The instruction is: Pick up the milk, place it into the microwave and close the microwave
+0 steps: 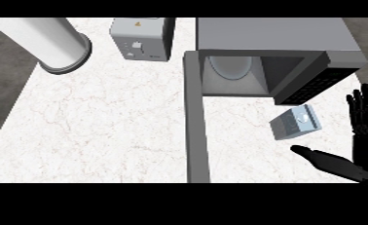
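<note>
The milk [295, 122] is a small grey-blue carton standing on the marble counter, in front of the microwave's control panel. The microwave [277, 34] stands at the upper right with its cavity [231, 74] showing a pale round plate inside. Its door [195, 117] is swung open toward me, seen edge-on as a long grey bar. My right hand [354, 136] is at the right edge, fingers straight and thumb spread, just right of the carton and apart from it. My left hand is out of sight.
A grey toaster [142, 39] stands at the back centre. A white cylinder with a grey rim [54, 41] stands upright at the back left. The counter's left edge borders a dark floor [14, 73].
</note>
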Controlling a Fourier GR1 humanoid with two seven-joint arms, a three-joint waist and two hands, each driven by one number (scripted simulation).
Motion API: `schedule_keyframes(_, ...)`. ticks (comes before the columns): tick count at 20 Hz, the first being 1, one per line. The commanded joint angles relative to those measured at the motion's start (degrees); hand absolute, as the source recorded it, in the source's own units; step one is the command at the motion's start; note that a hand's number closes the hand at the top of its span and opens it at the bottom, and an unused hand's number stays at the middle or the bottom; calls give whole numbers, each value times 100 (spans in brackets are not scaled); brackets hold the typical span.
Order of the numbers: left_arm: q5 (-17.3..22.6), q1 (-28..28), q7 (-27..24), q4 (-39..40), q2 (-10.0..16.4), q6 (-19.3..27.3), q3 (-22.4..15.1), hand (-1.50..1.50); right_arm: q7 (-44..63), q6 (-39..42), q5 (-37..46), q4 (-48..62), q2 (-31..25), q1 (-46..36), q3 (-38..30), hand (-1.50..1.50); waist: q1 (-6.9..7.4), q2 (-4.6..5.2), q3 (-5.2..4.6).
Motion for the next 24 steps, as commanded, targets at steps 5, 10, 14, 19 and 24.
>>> schedule_keyframes(5,763,513,36,-662,-242,-273,156,-150,-1513,-32,196,2170,18,-32,-310,-150,41,6,7)
schedule_keyframes(10,976,498,-131,-304,-6,-561,612,-150,-2373,-195,446,3356,68,-387,-293,-150,26,10,4)
schedule_keyframes(14,1273,843,-71,-415,-83,-750,739,-150,-2868,124,323,3976,-388,-347,-599,-150,19,4,4)
schedule_keyframes(19,1396,630,98,-520,20,-541,859,-150,-3120,-103,422,4927,-457,-1063,-661,-150,0,10,3)
schedule_keyframes(24,1617,1062,-90,-432,-139,-1126,993,-150,-4234,-79,421,6511,-538,-1608,-860,-150,98,13,11)
